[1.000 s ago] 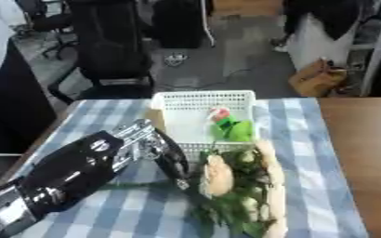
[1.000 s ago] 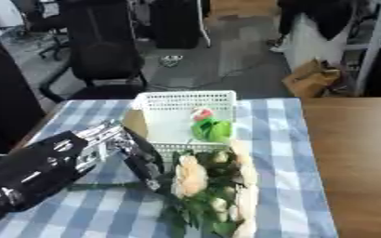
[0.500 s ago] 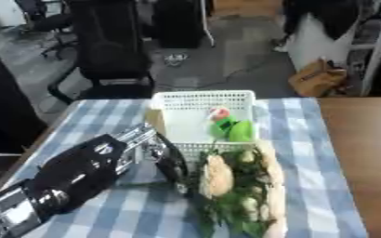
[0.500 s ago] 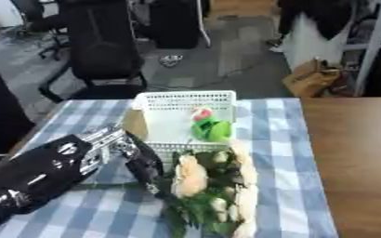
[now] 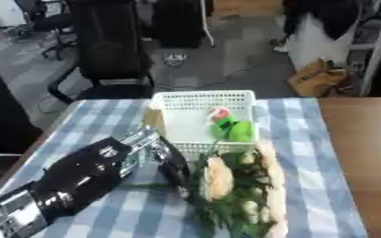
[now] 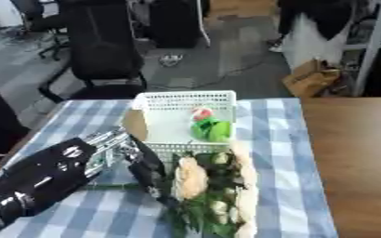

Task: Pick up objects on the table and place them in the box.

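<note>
Checked tablecloth on table; white basket, flower bouquet on it

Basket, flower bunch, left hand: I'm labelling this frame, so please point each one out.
basket (image 5: 202, 96): left eye view, far rim.
flower bunch (image 5: 219, 176): left eye view, pale bloom.
left hand (image 6: 147, 168): right eye view, dark fingers beside the flowers.

Even indoor light; both views soft and blurred; no harsh shadows.
</note>
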Available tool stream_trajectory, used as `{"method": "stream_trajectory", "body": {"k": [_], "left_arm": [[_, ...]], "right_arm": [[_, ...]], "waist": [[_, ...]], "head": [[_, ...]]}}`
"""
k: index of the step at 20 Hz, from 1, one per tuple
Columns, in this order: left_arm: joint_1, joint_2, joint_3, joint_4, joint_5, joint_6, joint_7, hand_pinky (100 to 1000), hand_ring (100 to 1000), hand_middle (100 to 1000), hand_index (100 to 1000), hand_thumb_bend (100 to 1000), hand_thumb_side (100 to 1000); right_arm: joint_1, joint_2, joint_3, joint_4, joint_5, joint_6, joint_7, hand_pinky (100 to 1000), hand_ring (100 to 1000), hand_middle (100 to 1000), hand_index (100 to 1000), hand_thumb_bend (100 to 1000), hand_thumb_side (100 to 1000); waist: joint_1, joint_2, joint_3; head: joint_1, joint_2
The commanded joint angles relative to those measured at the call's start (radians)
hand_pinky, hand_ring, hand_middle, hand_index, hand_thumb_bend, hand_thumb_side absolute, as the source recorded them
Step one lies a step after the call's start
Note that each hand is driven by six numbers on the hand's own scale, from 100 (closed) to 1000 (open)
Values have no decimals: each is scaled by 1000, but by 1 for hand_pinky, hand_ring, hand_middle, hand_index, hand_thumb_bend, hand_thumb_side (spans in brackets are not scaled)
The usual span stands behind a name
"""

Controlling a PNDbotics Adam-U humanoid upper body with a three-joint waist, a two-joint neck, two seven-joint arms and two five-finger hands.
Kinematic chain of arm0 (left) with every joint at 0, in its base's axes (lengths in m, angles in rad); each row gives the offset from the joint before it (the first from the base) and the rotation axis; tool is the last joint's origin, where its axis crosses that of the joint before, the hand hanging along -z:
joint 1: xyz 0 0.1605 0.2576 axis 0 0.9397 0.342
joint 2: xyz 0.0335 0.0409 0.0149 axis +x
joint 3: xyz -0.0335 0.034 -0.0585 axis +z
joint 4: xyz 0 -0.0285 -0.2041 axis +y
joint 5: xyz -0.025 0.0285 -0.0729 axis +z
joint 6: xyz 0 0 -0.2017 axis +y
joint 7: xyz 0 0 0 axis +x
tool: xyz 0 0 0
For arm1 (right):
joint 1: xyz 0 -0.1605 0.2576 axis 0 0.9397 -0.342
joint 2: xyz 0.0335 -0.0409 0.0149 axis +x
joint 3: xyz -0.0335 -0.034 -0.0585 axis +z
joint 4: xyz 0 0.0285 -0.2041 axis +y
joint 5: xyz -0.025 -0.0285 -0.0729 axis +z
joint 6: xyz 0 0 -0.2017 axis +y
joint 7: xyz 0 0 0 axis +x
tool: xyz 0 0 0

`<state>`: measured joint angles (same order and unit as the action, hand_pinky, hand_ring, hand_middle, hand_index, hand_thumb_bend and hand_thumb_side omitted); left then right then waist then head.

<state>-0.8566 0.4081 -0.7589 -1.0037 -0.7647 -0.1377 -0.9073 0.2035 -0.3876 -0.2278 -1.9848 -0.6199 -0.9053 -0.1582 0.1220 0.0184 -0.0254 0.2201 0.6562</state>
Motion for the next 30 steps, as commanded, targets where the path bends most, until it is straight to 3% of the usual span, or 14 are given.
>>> {"method": "stream_trajectory", "body": {"k": [1, 2, 3, 4, 5, 6, 7, 8, 14, 22, 30], "left_arm": [[-27, 10, 22, -9, -18, 10, 0, 806, 785, 788, 832, 441, 899], [-31, 11, 27, -14, -26, 21, 0, 719, 708, 721, 760, 363, 825], [-33, 11, 31, -20, -34, 32, 0, 719, 708, 721, 760, 363, 825], [-35, 11, 35, -26, -40, 44, 0, 462, 548, 580, 636, 256, 694], [-37, 11, 40, -32, -46, 56, 0, 462, 548, 580, 636, 256, 694], [-38, 12, 43, -36, -49, 70, 0, 271, 421, 453, 531, 131, 606], [-39, 12, 46, -39, -50, 84, 0, 271, 421, 453, 531, 131, 606], [-41, 12, 49, -42, -50, 98, 0, 116, 319, 352, 450, 100, 543], [-46, 23, 53, -76, -16, 155, 0, 100, 174, 208, 362, 100, 544], [-48, 37, 35, -110, 39, 166, 0, 100, 111, 139, 349, 100, 576], [-50, 46, 27, -118, 97, 151, 0, 100, 100, 125, 347, 100, 604]], "right_arm": [[-3, -29, -7, -15, -6, -2, 4, 723, 768, 615, 624, 100, 946], [-2, -29, -7, -15, -6, -2, 4, 723, 768, 615, 624, 100, 945], [-2, -29, -7, -15, -6, -2, 4, 723, 768, 615, 624, 100, 945], [-2, -30, -6, -15, -7, -2, 5, 723, 768, 615, 624, 100, 946], [-2, -30, -6, -15, -7, -2, 5, 723, 768, 615, 624, 100, 946], [-1, -30, -6, -15, -7, -2, 5, 723, 769, 615, 624, 100, 944], [-1, -30, -6, -15, -7, -2, 6, 723, 769, 615, 624, 100, 944], [-1, -30, -6, -15, -7, -2, 6, 723, 769, 615, 624, 100, 943], [0, -29, -5, -15, -5, -2, 6, 723, 769, 614, 624, 100, 933], [2, -32, -7, -15, -7, -2, 3, 723, 769, 614, 624, 100, 926], [3, -31, -7, -15, -4, -2, 0, 723, 769, 614, 624, 100, 922]], "waist": [[-8, -16, 1], [-8, -16, 1], [-8, -17, 1], [-8, -17, 1], [-8, -17, 1], [-8, -18, 1], [-7, -18, 1], [-7, -18, 1], [-7, -19, 2], [-6, -21, 3], [-5, -21, 5]], "head": [[2, -8], [2, -8], [2, -9], [2, -10], [2, -11], [2, -12], [2, -12], [3, -12], [2, -11], [4, -10], [5, -9]]}}
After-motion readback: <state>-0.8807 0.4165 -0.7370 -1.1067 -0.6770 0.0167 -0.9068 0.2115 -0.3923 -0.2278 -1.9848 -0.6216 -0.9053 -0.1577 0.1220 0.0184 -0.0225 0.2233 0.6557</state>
